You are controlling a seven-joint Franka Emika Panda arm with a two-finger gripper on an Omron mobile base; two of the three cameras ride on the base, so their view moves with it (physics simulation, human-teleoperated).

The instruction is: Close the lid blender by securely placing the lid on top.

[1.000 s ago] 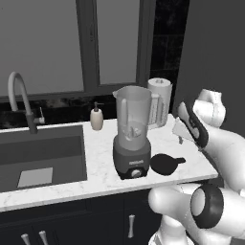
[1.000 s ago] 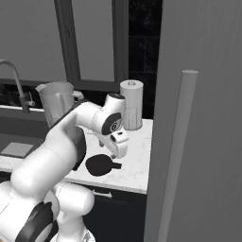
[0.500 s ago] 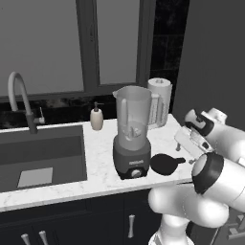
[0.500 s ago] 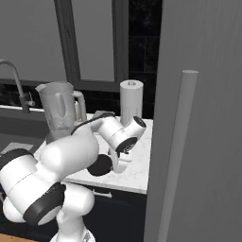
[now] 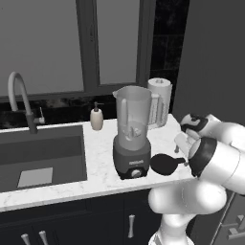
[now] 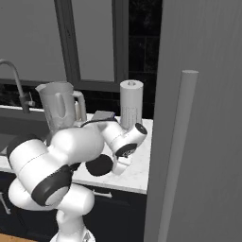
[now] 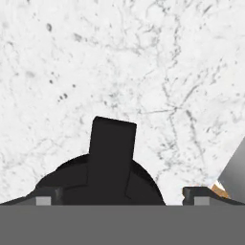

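The blender (image 5: 131, 139) stands on the marble counter, its clear jar open at the top on a dark grey base; it also shows in the right base view (image 6: 59, 111). The black lid (image 5: 165, 164) lies flat on the counter just right of the blender base, tab pointing right. My gripper (image 5: 184, 143) hangs low over the lid's tab side, pointing down. In the hand view the lid (image 7: 112, 158) fills the lower middle, and its tab sits between my open fingertips (image 7: 45, 197). Nothing is held. The lid (image 6: 99, 166) lies beneath my gripper (image 6: 119, 166).
A white paper towel roll (image 5: 160, 103) stands behind the blender, and a beige soap dispenser (image 5: 96, 118) to its left. The sink (image 5: 43, 153) and faucet (image 5: 21, 100) lie further left. A tall grey panel with a bar handle (image 6: 177, 156) borders the counter's right end.
The arm has swung down and forward, bringing the hand from above the counter's right end to just over the lid. The jaws stayed open.
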